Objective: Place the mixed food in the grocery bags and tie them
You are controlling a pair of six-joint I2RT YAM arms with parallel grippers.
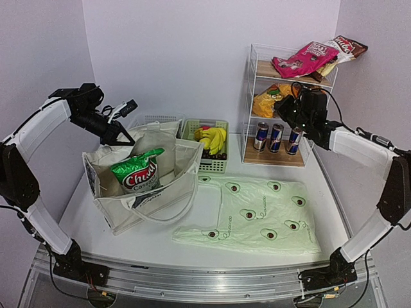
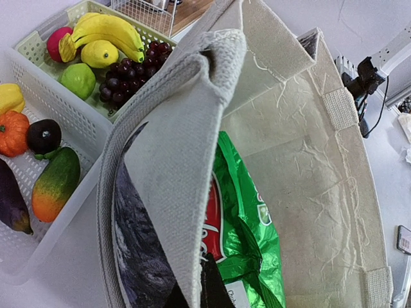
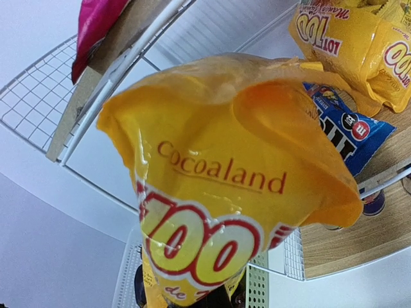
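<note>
At the shelf (image 1: pixel 273 158) my right fingers (image 1: pixel 287 110) clamp the orange packet (image 3: pixel 212 192), left fingers (image 1: pixel 122 136) the tote (image 2: pixel 308 192); withdrawing, it may snag there.

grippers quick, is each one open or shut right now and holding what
left gripper: shut, pinching the rim of the canvas tote
right gripper: shut on an orange crisp packet by the shelf
</note>
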